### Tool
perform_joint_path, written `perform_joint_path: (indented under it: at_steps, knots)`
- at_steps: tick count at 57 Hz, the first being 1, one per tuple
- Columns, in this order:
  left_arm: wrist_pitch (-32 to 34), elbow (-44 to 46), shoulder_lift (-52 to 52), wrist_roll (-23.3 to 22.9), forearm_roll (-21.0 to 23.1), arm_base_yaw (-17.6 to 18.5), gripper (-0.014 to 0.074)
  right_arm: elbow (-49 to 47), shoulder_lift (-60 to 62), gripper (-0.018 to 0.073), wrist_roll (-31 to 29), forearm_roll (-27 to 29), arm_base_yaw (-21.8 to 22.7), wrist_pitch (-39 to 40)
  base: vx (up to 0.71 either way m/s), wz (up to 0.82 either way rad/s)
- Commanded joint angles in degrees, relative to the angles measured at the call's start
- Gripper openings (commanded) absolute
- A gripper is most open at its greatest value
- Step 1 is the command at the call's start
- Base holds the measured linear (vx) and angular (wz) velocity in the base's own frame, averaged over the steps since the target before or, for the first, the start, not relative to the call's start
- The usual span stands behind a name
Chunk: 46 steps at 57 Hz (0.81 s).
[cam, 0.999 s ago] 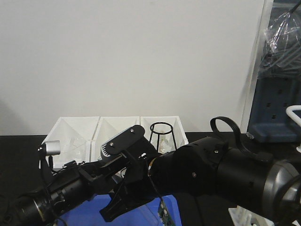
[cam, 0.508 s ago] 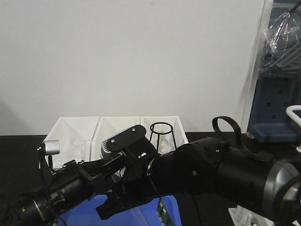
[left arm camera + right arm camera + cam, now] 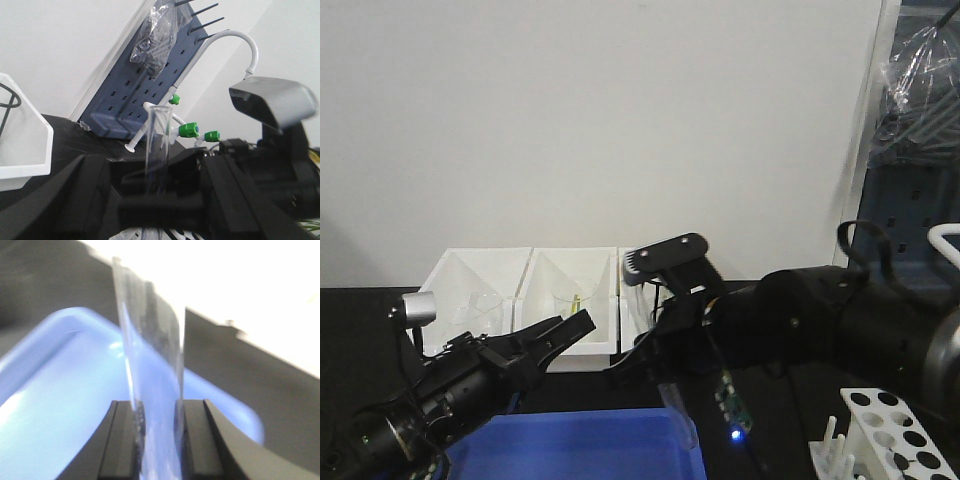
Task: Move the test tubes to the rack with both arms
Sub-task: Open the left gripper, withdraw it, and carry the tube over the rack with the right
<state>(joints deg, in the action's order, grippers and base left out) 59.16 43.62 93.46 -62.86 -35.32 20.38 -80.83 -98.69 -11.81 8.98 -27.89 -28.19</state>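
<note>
Right gripper (image 3: 156, 410) clamped on a clear test tube (image 3: 150, 340) over the blue tray (image 3: 50, 405), left gripper (image 3: 570, 330) pointing toward it, its grip cannot be told, white rack (image 3: 880, 420) lower right

Left arm (image 3: 450, 395) reaches low, left pincer (image 3: 576, 332) pointing across at the right arm (image 3: 820, 320), whose right pincer (image 3: 157, 410) dips down, pinching a test tube (image 3: 150, 330).

A plain white wall (image 3: 620, 120) fills the whole back of the room, evenly and brightly lit, and below it a black tabletop (image 3: 360, 300) runs across from side to side. Over on the right a blue pegboard (image 3: 905, 215) stands on that table with a crinkled clear plastic bag (image 3: 920, 60) hanging near its top. Just beside it is a white tap with green knobs (image 3: 189, 131).
</note>
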Motion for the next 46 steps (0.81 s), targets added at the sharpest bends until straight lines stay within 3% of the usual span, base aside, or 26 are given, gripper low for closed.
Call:
perform_joint_path:
  at_steps: [1,10,28,46]
  knots:
    - [4.66,1.57,-2.38,-0.5,2.32,-0.16,0.0533,-1.22,5.44,-0.0012,-1.11,-0.09,4.08,5.76,0.0,0.0]
    - [4.25,1.57,-2.38,-0.5,2.32,-0.16,0.0533,7.47,12.95,-0.0012,-1.05,-0.03,10.28,16.39,0.0,0.0]
    - [3.9,1.57,-2.38,-0.5,2.26,-0.16,0.0521,34.9,30.8,-0.0008,-0.88,-0.03,22.73,44.47,0.0,0.0]
    - [3.9,1.57,-2.38,-0.5,1.83,-0.16,0.0494,47.44,27.37,-0.0008,-0.13,-1.35,23.31,64.96,0.0,0.0]
